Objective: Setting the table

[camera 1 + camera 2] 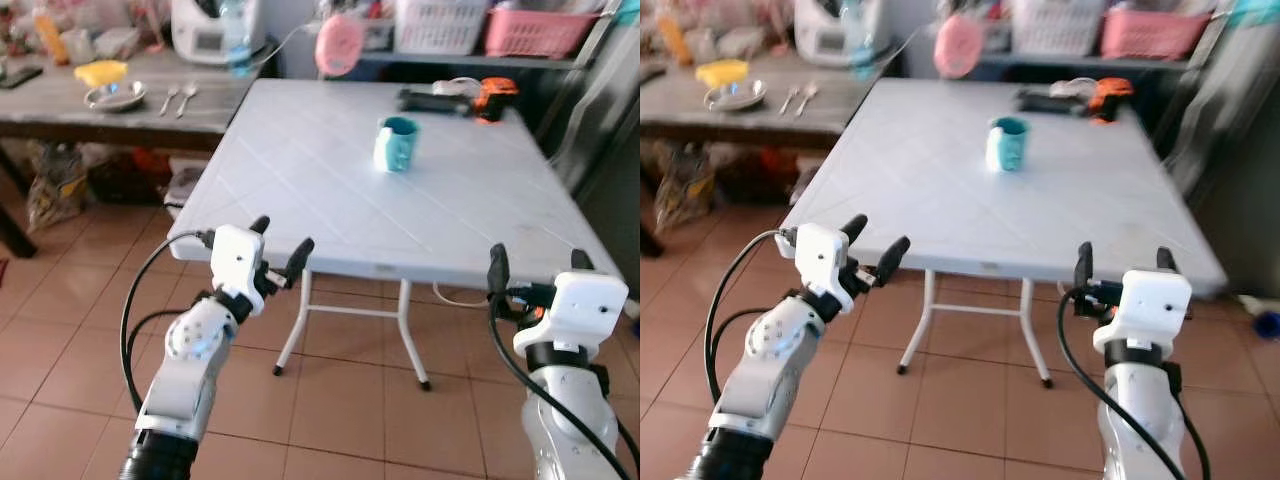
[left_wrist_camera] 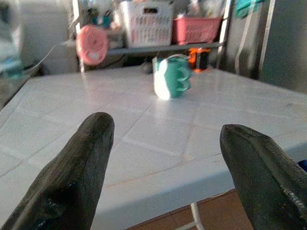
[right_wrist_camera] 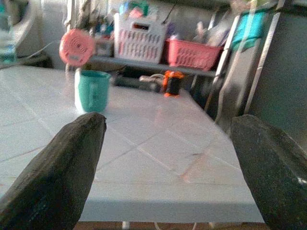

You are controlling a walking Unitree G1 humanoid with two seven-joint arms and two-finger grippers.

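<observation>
1. The main risk, as I judge it, is the near edge of the white desk (image 1: pixel 330 190): both arms are raised just short of it, so a low forward reach could knock the fingertips into the rim and jolt the light folding frame.
2. A second risk is the teal mug (image 1: pixel 397 144), the 1 piece of tableware already standing on the white desk. It sits well beyond both sets of fingers, ahead and between them, and a careless sweep across the top could tip it.
3. The rest of the tableware is off beyond the left fingers on a grey side desk (image 1: pixel 60 105): a metal bowl (image 1: pixel 115 96) and 2 spoons (image 1: pixel 177 98) (fetching them means turning, and a blurred view while moving could spoil the aim).
4. The left gripper (image 1: pixel 281 240) has its 2 fingers spread wide, released and touching nothing.
5. The right gripper (image 1: pixel 539 264) is likewise spread wide and empty, its fingers pointing up towards the desk edge without contact.
</observation>
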